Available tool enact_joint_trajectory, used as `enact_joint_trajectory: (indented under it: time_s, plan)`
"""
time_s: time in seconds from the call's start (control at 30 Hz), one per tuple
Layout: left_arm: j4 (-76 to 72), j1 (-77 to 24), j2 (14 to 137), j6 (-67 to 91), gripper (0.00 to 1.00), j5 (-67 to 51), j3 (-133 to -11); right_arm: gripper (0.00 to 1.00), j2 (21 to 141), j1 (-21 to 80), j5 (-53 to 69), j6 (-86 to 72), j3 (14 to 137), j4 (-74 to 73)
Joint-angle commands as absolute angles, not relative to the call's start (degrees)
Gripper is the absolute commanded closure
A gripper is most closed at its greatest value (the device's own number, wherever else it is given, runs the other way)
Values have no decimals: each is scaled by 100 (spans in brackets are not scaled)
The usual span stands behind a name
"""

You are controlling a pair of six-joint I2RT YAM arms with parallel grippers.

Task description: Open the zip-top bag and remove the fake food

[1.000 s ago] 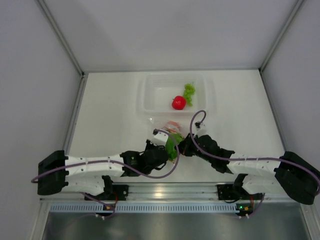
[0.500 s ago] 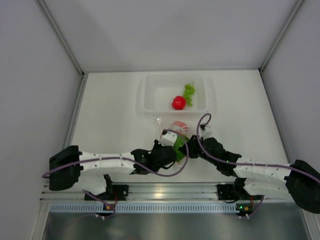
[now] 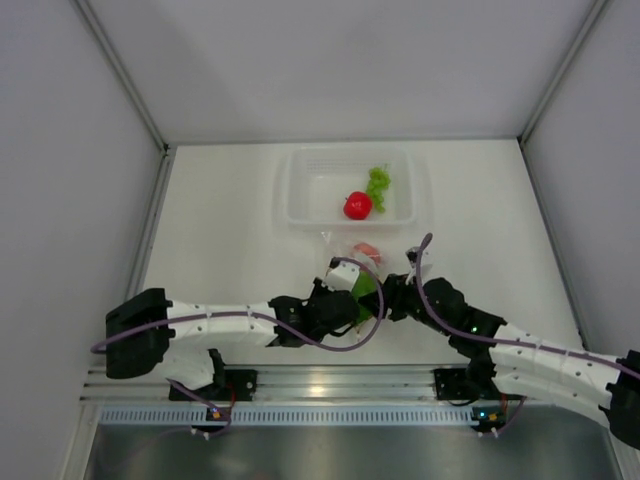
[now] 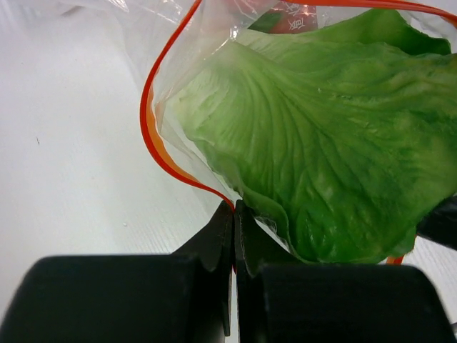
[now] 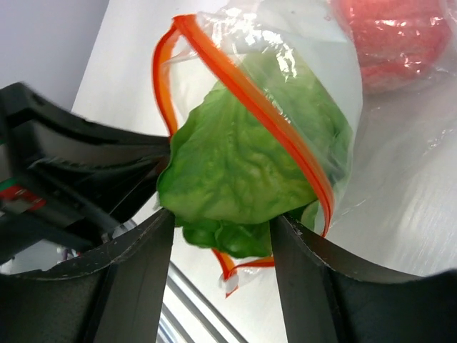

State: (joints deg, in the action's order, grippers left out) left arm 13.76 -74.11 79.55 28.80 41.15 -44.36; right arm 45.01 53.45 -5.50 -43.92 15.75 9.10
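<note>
Zip-top bag (image 5: 325, 64): small, clear, crinkled film with an orange-red zip strip (image 5: 246, 78) along the mouth. The mouth is parted, and the strip runs as two separate curved lines. A green lettuce leaf (image 5: 235, 164) protrudes through the mouth. A pinkish-red round fruit (image 5: 389, 36) lies deeper inside, behind the film.

Position: the bag rests on the white bench (image 3: 220, 220), between the two end effectors and just on the near side of the rigid clear tray (image 3: 300, 215).

Left end effector (image 4: 234, 214): clenched, grasping the bag edge at the zip strip.

Right end effector (image 5: 221, 218): released, with the fingers standing apart on either side of the protruding leaf.

Tray contents: a red tomato (image 3: 358, 205) and a green grape bunch (image 3: 378, 183), lying just beside each other
</note>
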Motion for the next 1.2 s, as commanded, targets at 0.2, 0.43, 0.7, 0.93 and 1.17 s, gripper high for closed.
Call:
enact_joint_trajectory:
  time_s: [0.2, 0.43, 0.7, 0.93, 1.17]
  plan:
    - [897, -7427, 8077, 3146, 100, 3947, -4720, 43, 3113, 5317, -211, -3349, 2082, -491]
    - [203, -7427, 8077, 3313, 100, 3533, -4597, 38, 3708, 5309, -395, -2717, 2907, -870]
    - [62, -7427, 8077, 3603, 100, 3542, -4588, 35, 4877, 5335, -737, -2268, 3182, -405]
    - [62, -7427, 8060, 3735, 100, 3560, -4553, 35, 4755, 5326, -888, -1926, 2760, 193]
    - [-264, -7427, 7963, 3700, 100, 3322, -4465, 23, 5404, 5335, -905, -1310, 2900, 361]
